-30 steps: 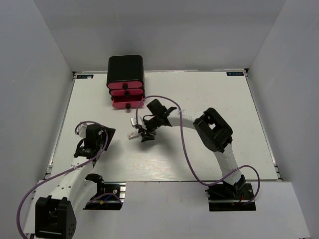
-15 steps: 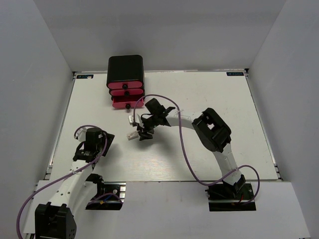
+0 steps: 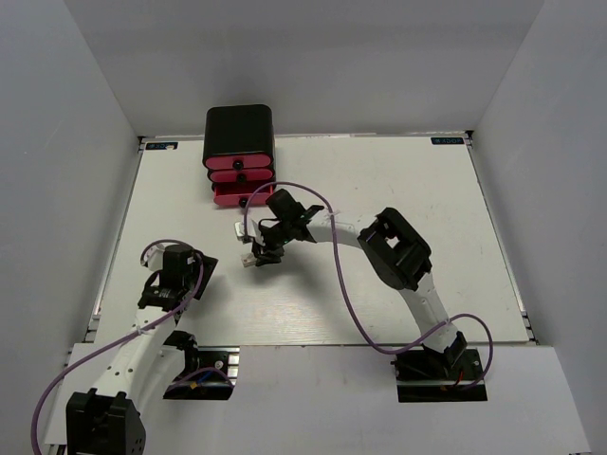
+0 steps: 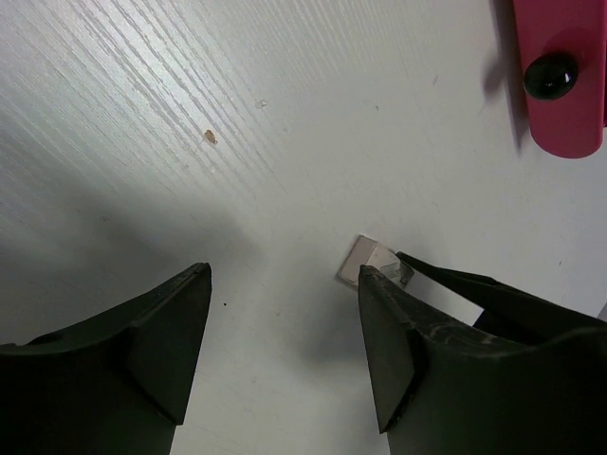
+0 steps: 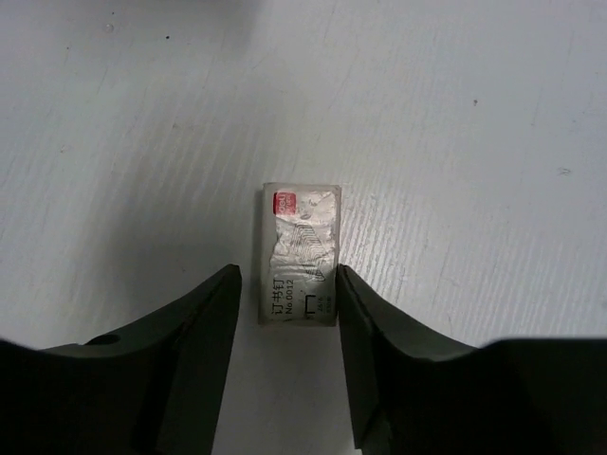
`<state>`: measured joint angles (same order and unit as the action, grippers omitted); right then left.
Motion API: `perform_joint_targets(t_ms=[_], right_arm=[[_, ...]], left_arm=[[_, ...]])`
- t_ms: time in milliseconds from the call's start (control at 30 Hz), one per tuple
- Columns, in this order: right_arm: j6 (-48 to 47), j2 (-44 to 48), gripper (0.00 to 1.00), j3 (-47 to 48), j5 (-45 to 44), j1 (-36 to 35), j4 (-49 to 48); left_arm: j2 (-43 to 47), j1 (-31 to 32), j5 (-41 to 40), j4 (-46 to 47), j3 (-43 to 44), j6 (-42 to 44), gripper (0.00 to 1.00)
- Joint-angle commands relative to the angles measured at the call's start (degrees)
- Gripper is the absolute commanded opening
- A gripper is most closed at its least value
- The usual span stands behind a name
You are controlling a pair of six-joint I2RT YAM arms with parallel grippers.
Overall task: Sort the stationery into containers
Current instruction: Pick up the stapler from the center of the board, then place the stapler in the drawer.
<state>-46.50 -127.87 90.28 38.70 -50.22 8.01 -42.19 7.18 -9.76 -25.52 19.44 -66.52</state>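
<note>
white table (image 3: 398, 180), contents as i see them from the console:

- chest (image 3: 240, 133): black, rounded, at the far left of the table. it has three pink drawers stacked on its near face. the bottom drawer (image 3: 242, 195) sticks out further than the two above it. its round black knob (image 4: 550, 76) shows in the left wrist view.
- small box (image 5: 299, 251): whitish, oblong, with a red mark at one end and the print "no.0012" at the other. it lies flat on the table, near the chest and on the near side of the bottom drawer, apart from it.
- right gripper (image 5: 286, 275): reached out over the small box, jaws parted to a little more than the box's width and straddling its printed end. one finger (image 5: 379, 351) is at the box's edge and the other stands slightly off it. i cannot tell whether any finger presses on the box. it is not lifted.
- left gripper (image 4: 285, 275): low over the near left of the table, well apart from the chest. its jaws are wide apart, with only bare table between them. the small box shows just past one of its fingertips.
</note>
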Motion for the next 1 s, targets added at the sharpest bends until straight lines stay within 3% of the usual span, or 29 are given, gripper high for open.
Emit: perform_joint_targets(t_ms=[0,200,300,433,567,767,867,967], right_arm=[[-0.5,-0.2,0.5,1.7,0.2,-0.6,0.5],[-0.7,0.5,0.19,1.7,-0.6,0.0,1.1],[1.9,3.2,0.12,1.1,-2.7,1.1,-2.0],[5.3,6.8,0.08,0.9,-11.1,3.0,-13.1],[2.8,7.4,0.07,0.9,-19.1,4.4,-19.5],[-0.2,4.6,0.07,3.8,-23.4,5.9,-23.5],[-2.2,3.3,0.07,1.8,-28.0,5.7,-32.8],[-3.9,0.6,0.06,3.0,-30.2,5.7,-35.3]], left_arm=[[0.7,-0.4,-0.5,-0.7,0.7,0.0,0.73],[0.7,0.1,-0.5,-0.7,0.7,0.0,0.73],[0.7,0.1,0.0,1.2,0.7,0.0,0.73],[0.1,0.1,2.3,4.2,-0.5,0.0,0.73],[-0.4,0.1,2.9,5.5,-1.1,0.5,0.73],[-1.6,0.1,4.1,7.5,-1.6,0.5,0.73],[-2.1,0.1,4.1,7.5,-1.6,0.5,0.73],[-2.1,0.1,4.1,7.5,-1.6,0.5,0.73]])
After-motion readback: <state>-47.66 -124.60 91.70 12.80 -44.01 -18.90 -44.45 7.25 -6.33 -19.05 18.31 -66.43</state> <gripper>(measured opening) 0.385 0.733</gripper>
